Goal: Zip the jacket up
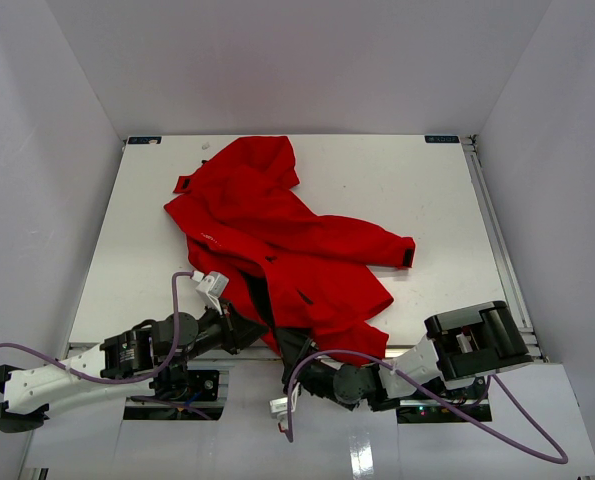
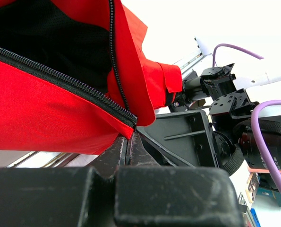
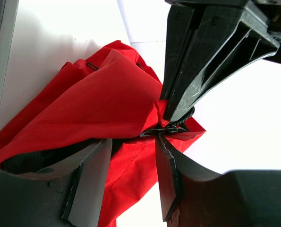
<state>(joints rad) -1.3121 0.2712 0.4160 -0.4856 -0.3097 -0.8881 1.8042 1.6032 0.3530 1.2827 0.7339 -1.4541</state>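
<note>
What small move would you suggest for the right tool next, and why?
Probably ease the right tool forward and close it on the zipper pull. Its jaws stand apart holding nothing, and the pull lies just beyond them. The left tool is shut on the jacket right beside the pull, which should brace it.

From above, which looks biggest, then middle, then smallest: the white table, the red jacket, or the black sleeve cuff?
1. white table
2. red jacket
3. black sleeve cuff
None look alike in size.
</note>
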